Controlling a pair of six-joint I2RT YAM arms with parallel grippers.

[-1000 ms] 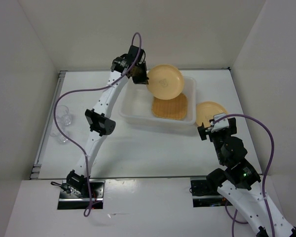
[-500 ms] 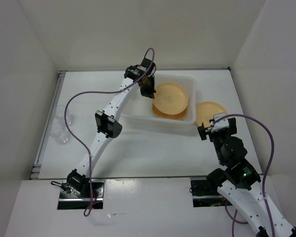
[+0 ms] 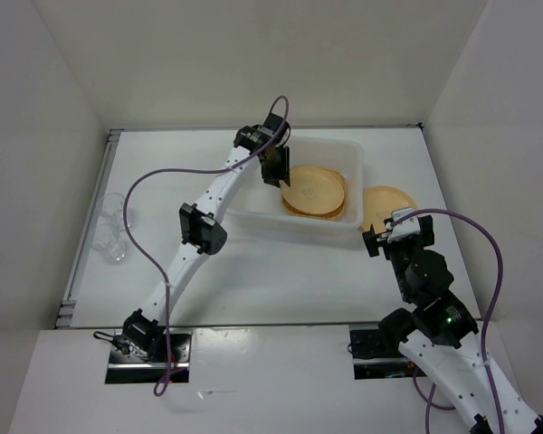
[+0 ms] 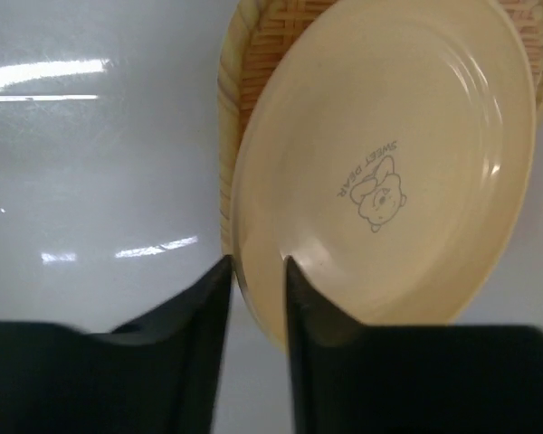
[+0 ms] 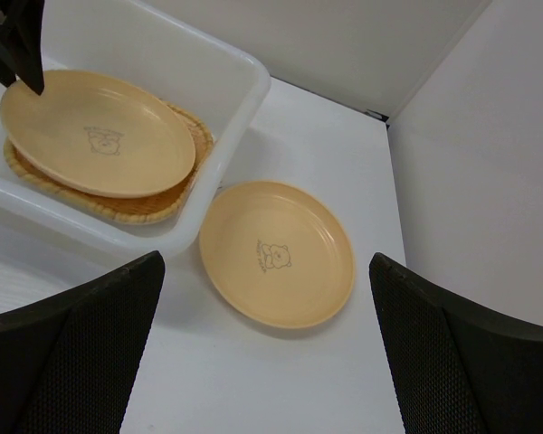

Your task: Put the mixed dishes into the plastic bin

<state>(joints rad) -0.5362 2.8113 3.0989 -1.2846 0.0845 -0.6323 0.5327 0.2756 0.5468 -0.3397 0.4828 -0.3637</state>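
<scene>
Inside the plastic bin (image 3: 253, 217) the woven tray (image 3: 294, 210) lies flat, and a pale-orange plate (image 3: 314, 190) rests on top of it. My left gripper (image 3: 276, 168) hangs at that plate's left rim. In the left wrist view its jaws (image 4: 256, 262) stand open, straddling the rim of the plate (image 4: 389, 163) over the tray (image 4: 231, 136). A second plate (image 3: 386, 201) lies on the table right of the bin. My right gripper (image 3: 389, 228) hovers just short of it, wide open and empty (image 5: 265, 258), with the plate (image 5: 276, 253) in front of it. Two clear cups (image 3: 118, 210) (image 3: 114, 246) stand far left.
The white side walls close in on the table to the left and right. The bin's near right corner (image 5: 244, 99) lies close to the loose plate. The left arm's purple cable (image 3: 136, 181) loops over the table's left half.
The left gripper carried the raised plate down into the bin, laid it on the tray, and its jaws parted. The right arm stayed still.
</scene>
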